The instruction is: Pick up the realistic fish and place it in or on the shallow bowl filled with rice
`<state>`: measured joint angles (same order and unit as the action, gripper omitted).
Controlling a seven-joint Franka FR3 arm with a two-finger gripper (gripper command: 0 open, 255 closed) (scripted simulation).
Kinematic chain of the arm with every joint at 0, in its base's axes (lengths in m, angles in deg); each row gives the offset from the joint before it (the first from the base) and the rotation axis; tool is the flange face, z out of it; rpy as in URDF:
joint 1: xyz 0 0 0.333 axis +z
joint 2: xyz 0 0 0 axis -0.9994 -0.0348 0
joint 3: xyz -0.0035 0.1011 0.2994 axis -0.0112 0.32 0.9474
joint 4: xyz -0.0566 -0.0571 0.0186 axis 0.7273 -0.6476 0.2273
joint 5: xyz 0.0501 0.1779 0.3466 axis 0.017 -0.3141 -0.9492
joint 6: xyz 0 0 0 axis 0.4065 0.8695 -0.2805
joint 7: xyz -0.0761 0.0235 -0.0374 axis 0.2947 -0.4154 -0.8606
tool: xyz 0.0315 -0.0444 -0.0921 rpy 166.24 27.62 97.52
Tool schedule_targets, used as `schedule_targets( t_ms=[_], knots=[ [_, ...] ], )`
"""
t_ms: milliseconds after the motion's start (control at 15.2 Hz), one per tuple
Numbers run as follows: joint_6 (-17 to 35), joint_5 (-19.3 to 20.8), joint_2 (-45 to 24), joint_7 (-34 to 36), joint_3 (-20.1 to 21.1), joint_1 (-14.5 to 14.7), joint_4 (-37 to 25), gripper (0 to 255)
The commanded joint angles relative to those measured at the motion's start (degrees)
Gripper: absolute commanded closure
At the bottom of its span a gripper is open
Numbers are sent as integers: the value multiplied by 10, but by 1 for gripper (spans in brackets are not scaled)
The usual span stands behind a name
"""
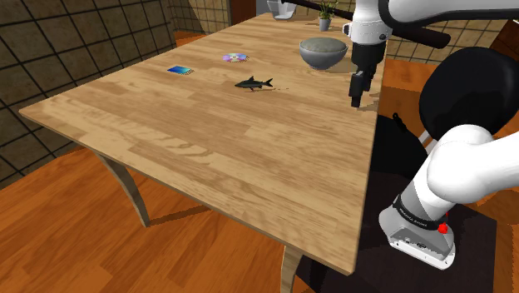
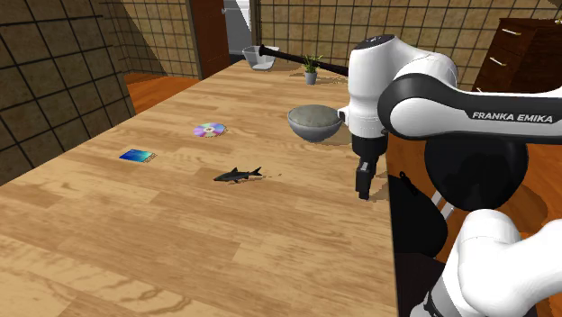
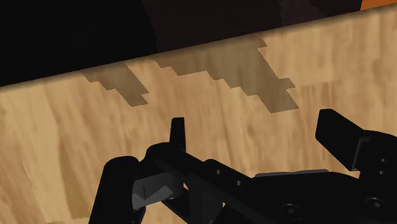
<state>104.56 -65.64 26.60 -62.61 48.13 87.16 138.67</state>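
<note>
The dark fish (image 1: 254,82) (image 2: 239,175) lies flat on the wooden bench (image 1: 208,150) (image 2: 180,243), out in the open. It is well apart from the grey bowl (image 1: 323,53) (image 2: 315,122) farther along. "FRANKA EMIKA" is printed on the white arm (image 2: 468,97). A shiny disc (image 1: 235,57) (image 2: 209,130) and a small blue card (image 1: 180,70) (image 2: 137,156) lie beyond the fish. The claw (image 1: 356,98) (image 2: 364,187) (image 3: 254,130) hangs near the bench's edge beside the bowl, its fingers spread and holding nothing. A potted plant (image 1: 325,15) (image 2: 311,67) stands at the far end.
</note>
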Motion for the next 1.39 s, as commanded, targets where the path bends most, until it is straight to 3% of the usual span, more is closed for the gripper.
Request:
schedule_targets(
  t_ms=[0, 660, 1320],
  knots=[
    [0, 0, 0, 0, 0, 0, 0, 0],
    [169, -28, -151, -137, -41, 55, -80, 0],
    [268, -102, -294, -291, -64, 114, -208, 0]
  ],
)
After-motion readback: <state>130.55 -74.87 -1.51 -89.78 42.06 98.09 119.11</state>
